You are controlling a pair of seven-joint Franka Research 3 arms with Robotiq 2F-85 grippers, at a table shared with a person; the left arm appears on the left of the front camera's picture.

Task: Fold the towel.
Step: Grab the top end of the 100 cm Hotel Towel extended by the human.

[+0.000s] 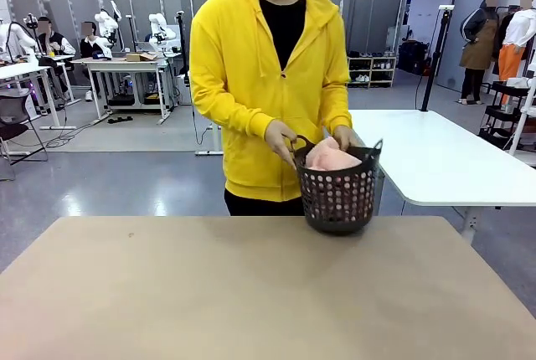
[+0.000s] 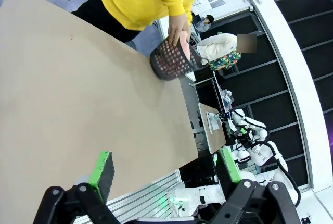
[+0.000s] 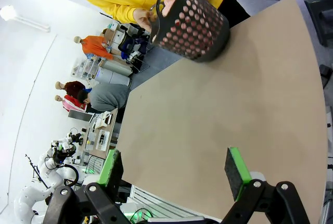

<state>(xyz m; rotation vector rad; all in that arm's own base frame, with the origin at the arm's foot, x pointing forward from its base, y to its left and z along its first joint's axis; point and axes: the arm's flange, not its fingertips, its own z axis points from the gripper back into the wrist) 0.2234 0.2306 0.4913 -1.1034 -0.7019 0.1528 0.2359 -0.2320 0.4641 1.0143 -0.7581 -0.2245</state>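
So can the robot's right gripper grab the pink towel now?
Probably not yet: the salmon-pink terry towel is stuffed in the black holed basket, the person's hands are on it, and the open right gripper hangs far back.

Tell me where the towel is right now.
In the front view the towel sits bunched inside the black basket, at the far edge of the table, right of centre, where the person holds the basket.

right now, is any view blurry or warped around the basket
Front view: even light, basket slightly motion-blurred, table edges straight. Left wrist view: rolled, background curved by the wide lens. Right wrist view: table edge bowed, basket somewhat blurred by motion.
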